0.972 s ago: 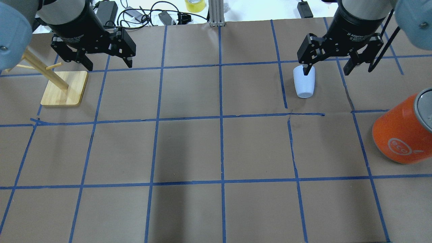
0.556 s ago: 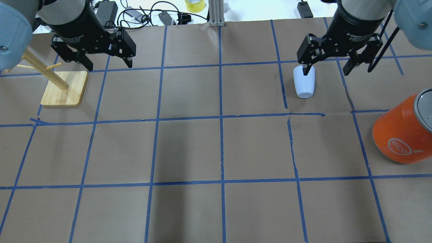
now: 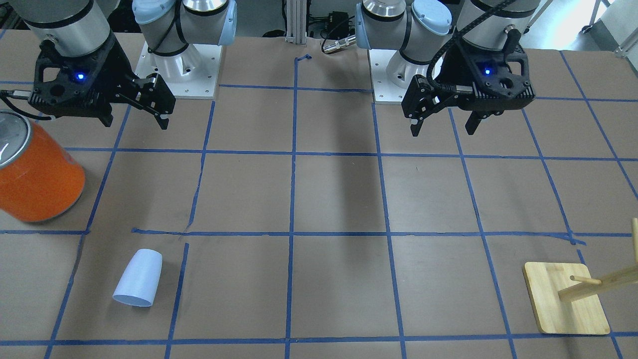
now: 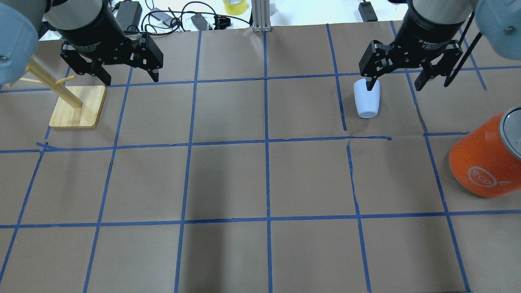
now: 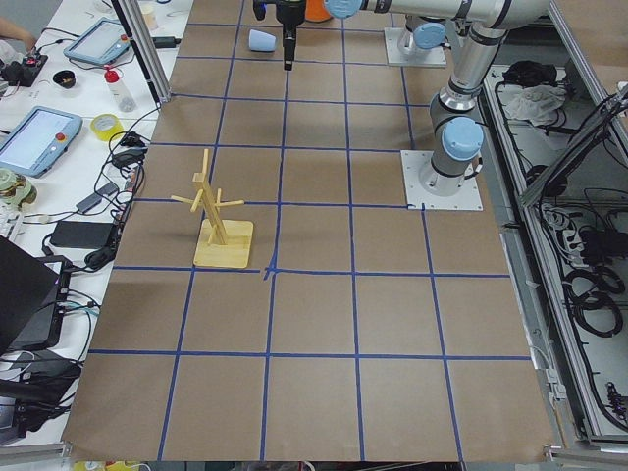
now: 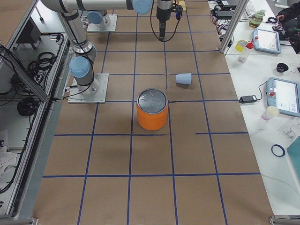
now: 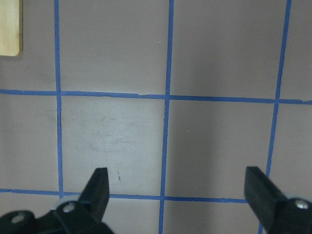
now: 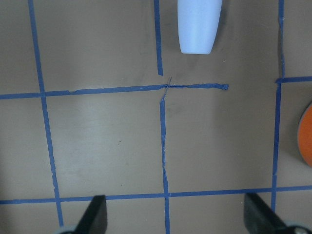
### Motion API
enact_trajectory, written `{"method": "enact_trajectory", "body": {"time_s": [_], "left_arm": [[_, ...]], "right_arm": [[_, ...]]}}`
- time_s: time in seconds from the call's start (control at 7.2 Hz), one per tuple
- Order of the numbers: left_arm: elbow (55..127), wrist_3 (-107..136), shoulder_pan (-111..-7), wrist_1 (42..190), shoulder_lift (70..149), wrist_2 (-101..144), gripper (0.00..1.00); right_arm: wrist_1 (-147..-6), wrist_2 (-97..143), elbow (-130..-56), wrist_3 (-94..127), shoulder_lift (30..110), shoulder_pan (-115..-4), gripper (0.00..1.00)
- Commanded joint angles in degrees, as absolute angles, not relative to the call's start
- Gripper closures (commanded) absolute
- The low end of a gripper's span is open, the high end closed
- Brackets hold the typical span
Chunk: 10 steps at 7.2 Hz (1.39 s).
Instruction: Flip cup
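Your cup (image 4: pixel 366 99) lies on its side at the far right of the desk (image 4: pixel 228 183), exactly where it lay a second ago. The right tool (image 4: pixel 394 86) and left tool (image 4: pixel 130 79) hang spread wide, gripping nothing, seemingly barely shifted.

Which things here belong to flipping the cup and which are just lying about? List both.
Job:
small lavender-blue plastic cup, lying on its side
right gripper, open, the nearer one to it

Lying about:
large orange can with silver top
wooden peg rack on a square base
yellow tape roll beyond the table
left gripper, open, far from the cup
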<state>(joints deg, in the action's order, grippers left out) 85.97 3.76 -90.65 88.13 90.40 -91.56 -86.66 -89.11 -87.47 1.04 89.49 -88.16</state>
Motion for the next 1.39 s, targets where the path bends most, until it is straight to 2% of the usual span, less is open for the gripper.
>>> {"method": "enact_trajectory", "body": {"time_s": [0.0, 0.28, 0.83, 1.25], "left_arm": [[85.96, 3.17, -90.62, 89.20, 90.35, -91.50, 0.00], [85.96, -0.61, -90.53, 89.82, 90.26, -91.76, 0.00], [85.96, -0.53, -90.53, 89.74, 90.26, -91.76, 0.00], [85.96, -0.26, -90.53, 89.74, 90.26, -91.76, 0.00]], "right_arm": [[-86.84, -89.21, -87.80, 1.40, 88.43, -87.72, 0.00], [-88.05, -88.95, -88.07, 6.75, 85.01, -85.36, 0.00], [-114.64, -91.32, -91.14, 6.86, 71.31, -84.64, 0.00], [-124.61, -91.32, -91.06, 6.86, 60.68, -84.64, 0.00]]}}
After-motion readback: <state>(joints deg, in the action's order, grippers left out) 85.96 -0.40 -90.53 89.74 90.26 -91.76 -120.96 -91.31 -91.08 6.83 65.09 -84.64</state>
